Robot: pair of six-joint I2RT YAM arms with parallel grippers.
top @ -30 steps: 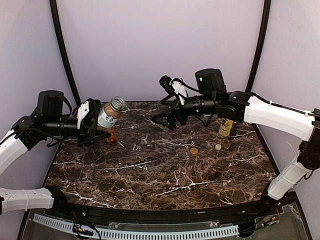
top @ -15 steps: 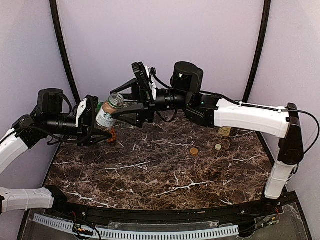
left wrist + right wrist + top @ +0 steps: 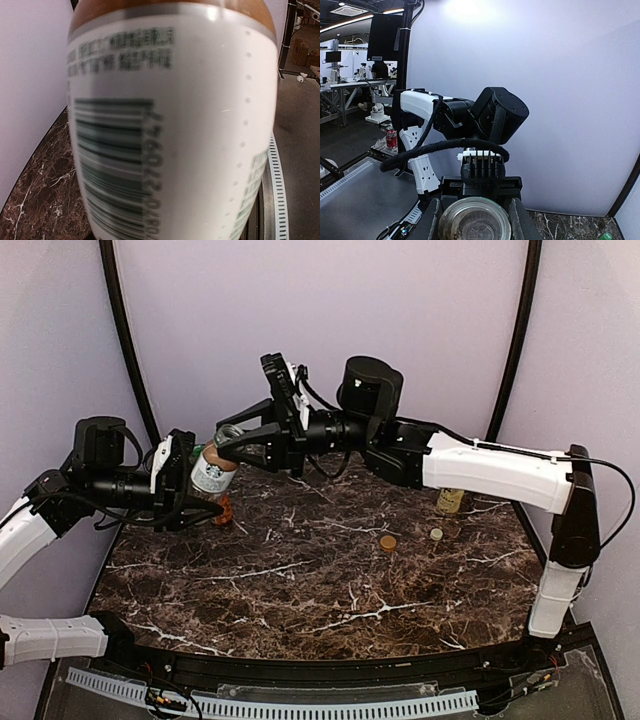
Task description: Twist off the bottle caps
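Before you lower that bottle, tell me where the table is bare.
Bare: the broad near half of the table, from its near edge up to the golden-brown cap and cream-white cap. Crowded: far left, where the left gripper and right gripper meet at the brown bottle; far right by the yellow bottle.

Bottles far left; two caps [image 3: 387, 542] right, before another bottle [image 3: 452, 500].

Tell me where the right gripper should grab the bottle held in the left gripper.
Pinch the round top of the brown bottle, coming in level from the right: the left gripper covers the labelled body, leaving only that end free for the right gripper.
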